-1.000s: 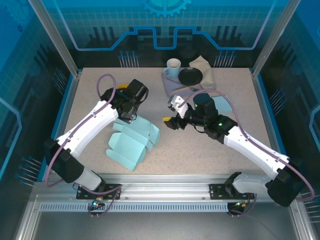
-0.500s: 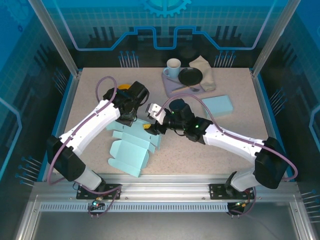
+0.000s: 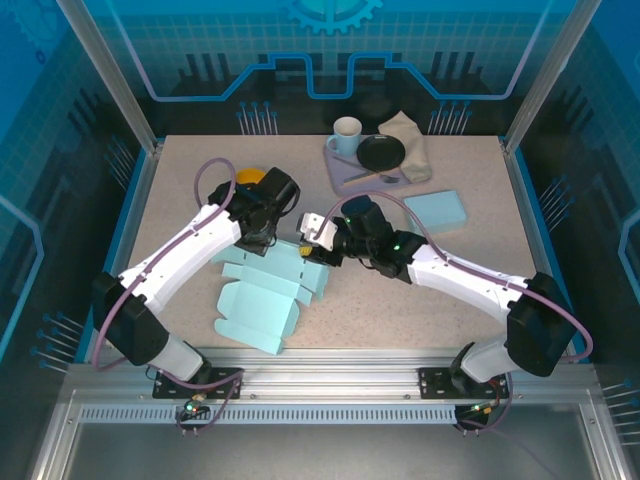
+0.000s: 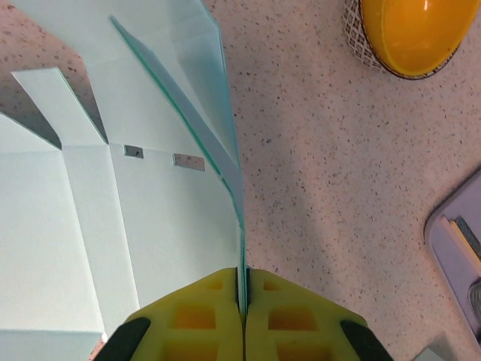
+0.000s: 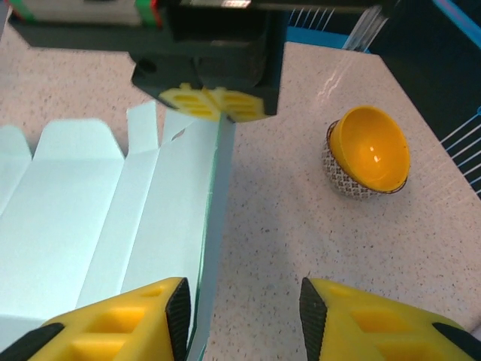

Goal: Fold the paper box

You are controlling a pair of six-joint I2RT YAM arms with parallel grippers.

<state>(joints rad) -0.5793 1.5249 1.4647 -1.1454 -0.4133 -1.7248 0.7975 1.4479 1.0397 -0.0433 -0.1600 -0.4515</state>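
Observation:
The pale blue paper box (image 3: 262, 300) lies mostly flat on the table, with one long panel lifted upright along its back side. My left gripper (image 3: 264, 238) is shut on the left end of that panel; the thin blue edge (image 4: 233, 173) runs straight into its closed yellow fingers (image 4: 244, 284). My right gripper (image 3: 318, 243) stands open at the right end of the same panel. In the right wrist view the panel edge (image 5: 214, 226) sits just inside the left finger (image 5: 176, 312), with a wide gap to the other finger. The left gripper (image 5: 213, 103) appears opposite.
An orange bowl (image 3: 250, 177) (image 5: 368, 154) (image 4: 409, 34) sits just beyond the left gripper. At the back stand a light blue mug (image 3: 346, 135), a black plate (image 3: 381, 152) on a purple tray (image 3: 340, 175) and a cloth (image 3: 410, 138). A flat blue box (image 3: 435, 210) lies to the right.
My right arm has swung left from mid-table to the box's raised panel, and its jaws have narrowed around the edge. The left gripper has kept its hold.

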